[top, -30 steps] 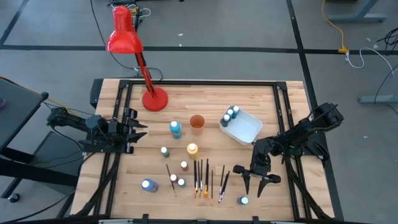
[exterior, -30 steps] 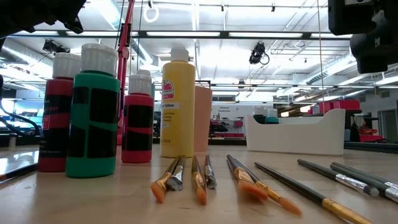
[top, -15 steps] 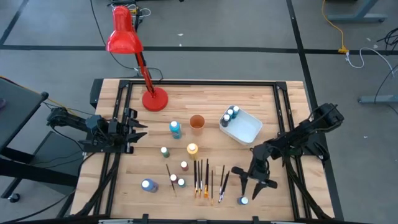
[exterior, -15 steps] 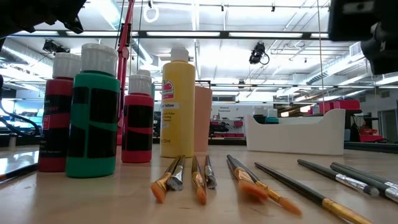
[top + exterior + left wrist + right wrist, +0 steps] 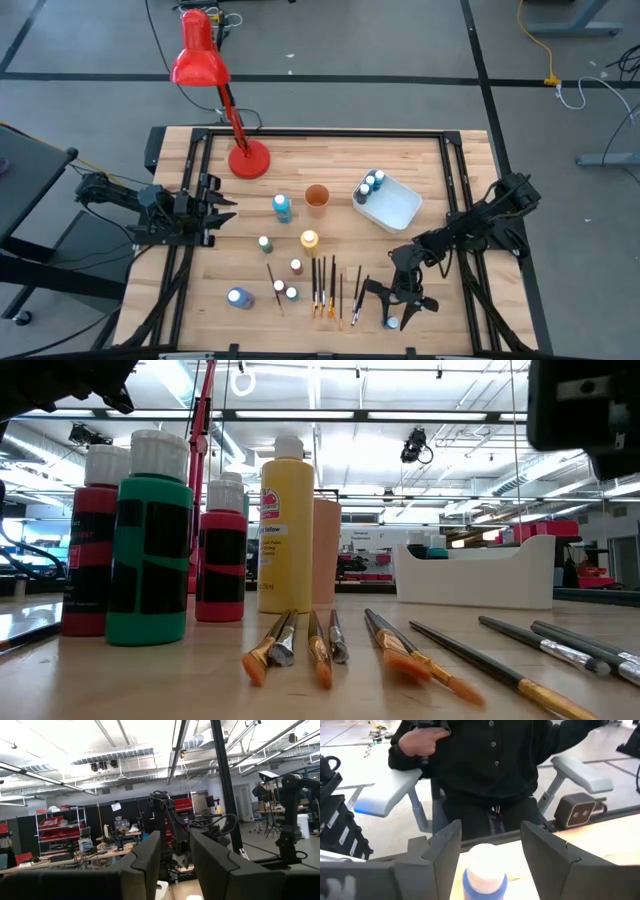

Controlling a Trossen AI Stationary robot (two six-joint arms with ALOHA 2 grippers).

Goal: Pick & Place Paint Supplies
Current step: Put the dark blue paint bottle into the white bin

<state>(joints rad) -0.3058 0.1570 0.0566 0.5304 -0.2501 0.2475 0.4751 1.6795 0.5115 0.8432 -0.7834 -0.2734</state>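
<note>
Small paint bottles stand upright on the wooden table: blue (image 5: 282, 207), yellow (image 5: 309, 240), green (image 5: 264, 243) and red ones (image 5: 296, 266). Several dark-handled paintbrushes (image 5: 325, 285) lie flat near the front. My right gripper (image 5: 396, 306) is open and low at the front right. Its fingers stand on either side of a white-capped blue bottle (image 5: 485, 870), which stands on the table (image 5: 392, 322); I see no touch. My left gripper (image 5: 215, 210) waits open at the table's left edge, holding nothing.
A white tub (image 5: 395, 205) at the right holds a few bottles (image 5: 372, 183). An orange cup (image 5: 317, 197) stands beside it. A red desk lamp (image 5: 249, 160) is at the far left. A person in dark clothes (image 5: 485, 765) sits just beyond the near edge.
My right gripper has moved toward the table's left and near edge and sunk lower, tipping closer to level. It has come up to the white-capped blue bottle at the front, and its fingers stay apart. No bottle or brush has moved.
</note>
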